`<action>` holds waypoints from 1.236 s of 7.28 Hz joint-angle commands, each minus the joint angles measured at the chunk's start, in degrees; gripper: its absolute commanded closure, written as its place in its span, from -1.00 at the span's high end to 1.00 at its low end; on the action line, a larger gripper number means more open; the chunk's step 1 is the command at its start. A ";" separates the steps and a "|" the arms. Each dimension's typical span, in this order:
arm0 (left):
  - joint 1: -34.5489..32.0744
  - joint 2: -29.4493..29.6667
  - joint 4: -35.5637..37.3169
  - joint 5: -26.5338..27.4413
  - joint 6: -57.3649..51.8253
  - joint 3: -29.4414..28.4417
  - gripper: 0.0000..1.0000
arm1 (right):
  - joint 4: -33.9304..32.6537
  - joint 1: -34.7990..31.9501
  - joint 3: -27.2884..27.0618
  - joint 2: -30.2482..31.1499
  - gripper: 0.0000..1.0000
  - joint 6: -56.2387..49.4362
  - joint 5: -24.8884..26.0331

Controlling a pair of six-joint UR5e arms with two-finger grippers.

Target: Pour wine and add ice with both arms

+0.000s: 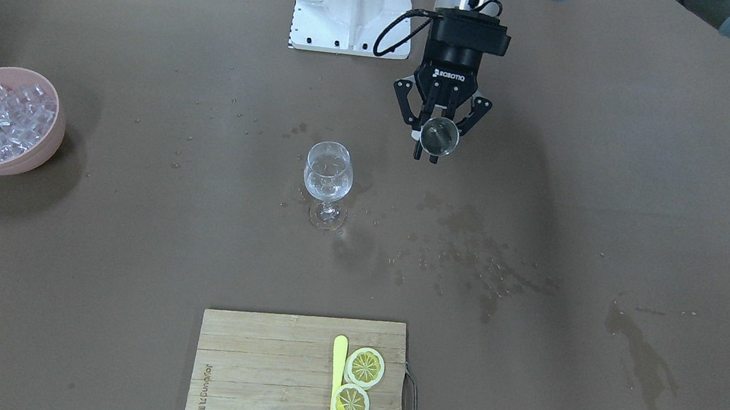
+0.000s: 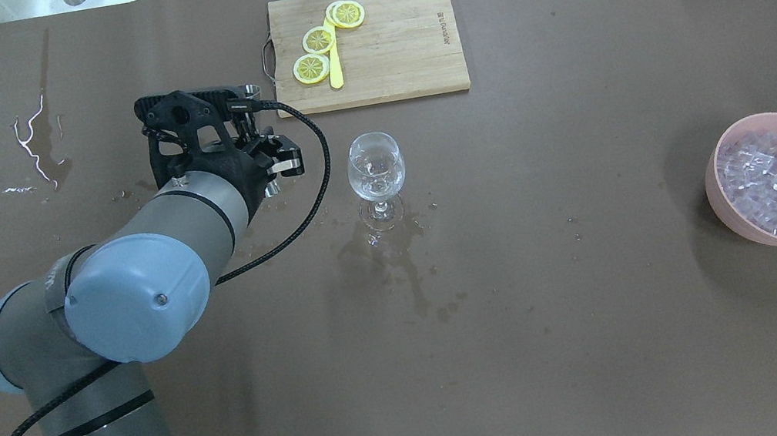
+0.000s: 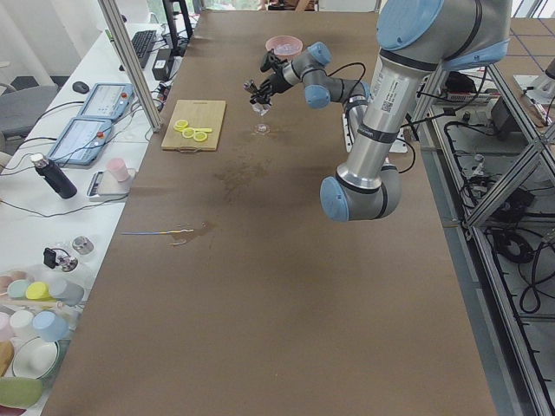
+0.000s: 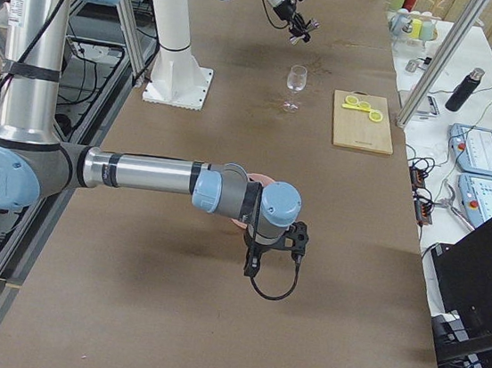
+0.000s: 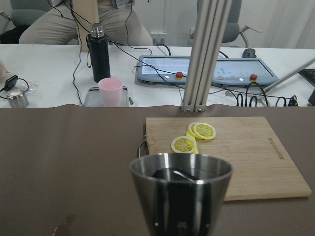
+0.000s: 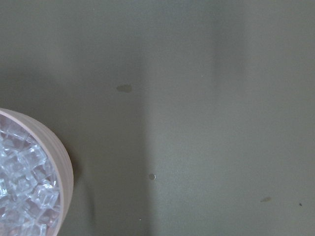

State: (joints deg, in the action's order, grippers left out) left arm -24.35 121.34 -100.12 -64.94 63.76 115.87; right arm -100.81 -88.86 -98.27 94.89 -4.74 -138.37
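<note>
A small amount of clear wine (image 1: 326,187) is seen in the bowl of a stemmed glass (image 2: 376,171), which stands upright near the middle of the tabletop (image 2: 610,339). Directions are given as on a clock laid over the overhead view, with the glass at its centre.

At 9 o'clock, just beside the glass but apart from it, a metal cup (image 1: 439,136) is held tilted above the tabletop. It is gripped by the left pincer (image 1: 439,139), whose fingers are closed on its sides. The left arm (image 2: 127,290) reaches in from 8 o'clock.

The ice (image 2: 773,184) is heaped in a pink bowl (image 2: 724,208) well apart at 4 o'clock, near the tabletop's right edge. The right pincer (image 4: 275,255) is held over the tabletop just beside this bowl on the right arm (image 4: 139,174); whether it is open or closed cannot be told.

At 12 o'clock, against the far edge, a wooden cutting board (image 2: 401,52) is laid, with lemon slices (image 2: 318,39) and a yellow stick (image 2: 335,70) on its left part. Wet patches (image 2: 401,247) are spread from the foot of the glass toward 6 o'clock, and a pale streak (image 2: 34,145) is seen at 10 o'clock. A wide stretch of brown tabletop lies between glass and bowl.
</note>
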 commanded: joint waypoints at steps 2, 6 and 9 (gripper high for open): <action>0.71 2.49 0.80 -5.45 -2.84 -1.52 -1.00 | 0.00 0.00 0.19 0.03 1.00 0.00 -0.05; 0.71 8.20 8.96 -12.13 -7.95 -1.88 -1.00 | 0.00 0.00 0.36 0.03 1.00 0.00 -0.05; 0.80 10.57 9.07 -13.37 -8.04 -5.55 -1.00 | -0.09 0.00 0.54 0.03 1.00 0.00 -0.05</action>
State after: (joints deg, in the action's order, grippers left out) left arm -23.59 130.53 -91.23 -78.10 55.82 112.16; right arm -100.86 -88.86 -97.83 94.92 -4.75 -138.43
